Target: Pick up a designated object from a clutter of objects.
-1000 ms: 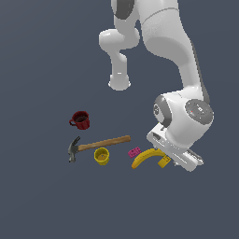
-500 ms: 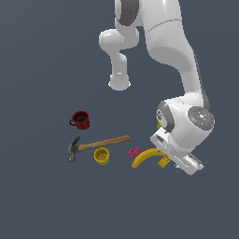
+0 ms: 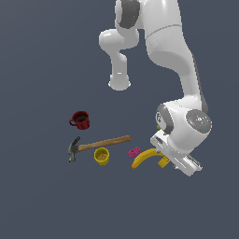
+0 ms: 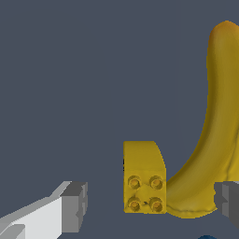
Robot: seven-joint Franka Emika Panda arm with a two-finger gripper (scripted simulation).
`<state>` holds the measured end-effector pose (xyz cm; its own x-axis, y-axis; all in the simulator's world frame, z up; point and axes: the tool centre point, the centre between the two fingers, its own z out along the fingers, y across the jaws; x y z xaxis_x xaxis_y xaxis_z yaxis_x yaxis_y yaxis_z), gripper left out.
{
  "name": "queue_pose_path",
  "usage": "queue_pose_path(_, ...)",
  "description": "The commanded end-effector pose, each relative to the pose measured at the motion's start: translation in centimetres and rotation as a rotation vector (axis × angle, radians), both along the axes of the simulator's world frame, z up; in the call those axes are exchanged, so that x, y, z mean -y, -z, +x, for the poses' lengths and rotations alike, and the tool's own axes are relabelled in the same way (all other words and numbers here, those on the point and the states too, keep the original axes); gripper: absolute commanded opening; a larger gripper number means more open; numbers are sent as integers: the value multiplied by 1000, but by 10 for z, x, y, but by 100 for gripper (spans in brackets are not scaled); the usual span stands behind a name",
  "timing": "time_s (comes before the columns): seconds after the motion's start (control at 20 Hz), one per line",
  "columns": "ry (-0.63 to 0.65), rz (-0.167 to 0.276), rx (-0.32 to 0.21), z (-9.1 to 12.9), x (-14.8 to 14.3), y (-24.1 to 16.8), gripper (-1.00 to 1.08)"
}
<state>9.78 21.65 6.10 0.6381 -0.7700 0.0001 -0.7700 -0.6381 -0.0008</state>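
The fingers (image 4: 74, 207) stood spread apart, straddling the small yellow-orange studded toy brick (image 4: 144, 179), which touched the curved yellow banana (image 4: 210, 135).

Banana (image 4: 212, 130) cut off at edge

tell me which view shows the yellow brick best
The wrist view: the yellow brick sits low in the frame, four studs visible, touching the banana, between the open claw fingers. The exterior view shows only a small yellow corner beside the arm.
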Motion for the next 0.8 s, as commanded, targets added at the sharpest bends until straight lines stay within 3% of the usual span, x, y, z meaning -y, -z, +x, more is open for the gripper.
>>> queue_pose_path(0.0,1,0,-1,-1,0,12,100)
queue_pose_path(0.5,3,0,-1,0,0,39,100)
queue_pose_path(0.55,3,0,-1,0,0,39,-100)
queue_pose_path(0.75,3,0,-1,0,0,39,-100)
